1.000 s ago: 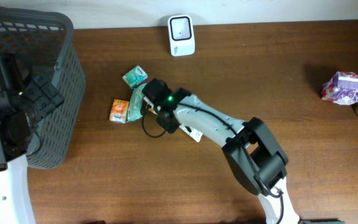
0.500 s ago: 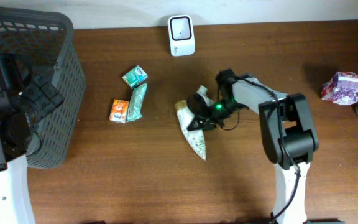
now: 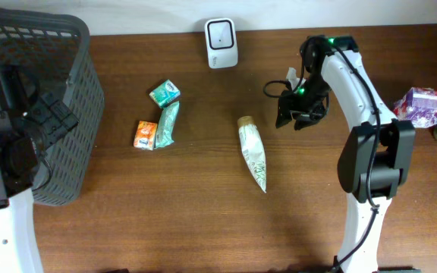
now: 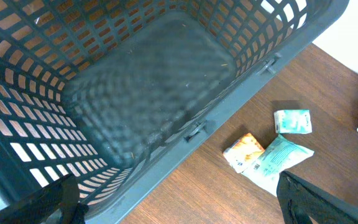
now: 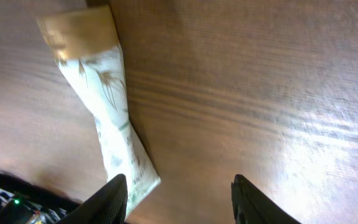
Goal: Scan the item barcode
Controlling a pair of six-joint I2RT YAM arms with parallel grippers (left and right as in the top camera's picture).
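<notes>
Unscanned pouch (image 3: 253,155) lies mid-table, the right gripper (image 5: 180,202) having moved up and away from it, jaws apart and empty; a grasp, then carriage to the far scanner (image 3: 221,43), is seemingly being called for.

Mock shop checkout: scanner (image 3: 221,43), basket (image 3: 82,129), snack packets (image 3: 165,125).

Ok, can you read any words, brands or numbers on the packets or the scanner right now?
Nothing is legible in any view.
Long white packet: print on it, too blurred to read.
Green packet and orange packet: print too small to read.
White scanner: no readable marking.
Pink bag: too small to read.
</notes>
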